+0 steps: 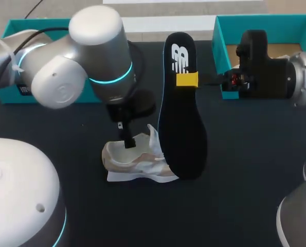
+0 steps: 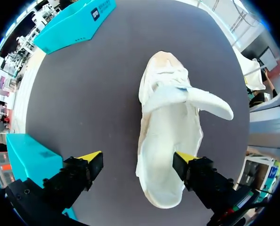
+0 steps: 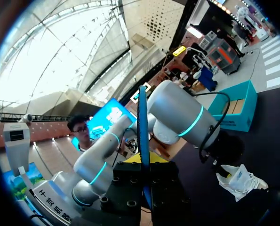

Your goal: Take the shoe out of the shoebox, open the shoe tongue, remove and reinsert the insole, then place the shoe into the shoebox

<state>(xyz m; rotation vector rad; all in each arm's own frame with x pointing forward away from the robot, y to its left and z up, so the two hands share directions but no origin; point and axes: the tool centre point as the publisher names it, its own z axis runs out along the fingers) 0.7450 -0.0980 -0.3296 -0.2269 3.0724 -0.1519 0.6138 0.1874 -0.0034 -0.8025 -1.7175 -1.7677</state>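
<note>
Black insole (image 1: 181, 128) was out, held well above the white shoe (image 1: 137, 162) and pinched in the right gripper (image 1: 187, 80), while the left gripper (image 2: 137, 157) hung spread wide over that shoe, holding nothing, so reinsertion and the return to the shoebox (image 1: 222, 56) seemingly remained.

A robotics lab: left arm (image 1: 65, 67) and right arm (image 1: 299, 77) hang over a black table (image 1: 245, 164) with a teal shoebox (image 1: 266, 21).

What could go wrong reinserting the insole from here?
1. The right gripper pinches the insole far from its lower end, which may flex and miss the shoe opening.
2. The left gripper is open over the shoe, not clamping it; a push could slide or tip it.
</note>
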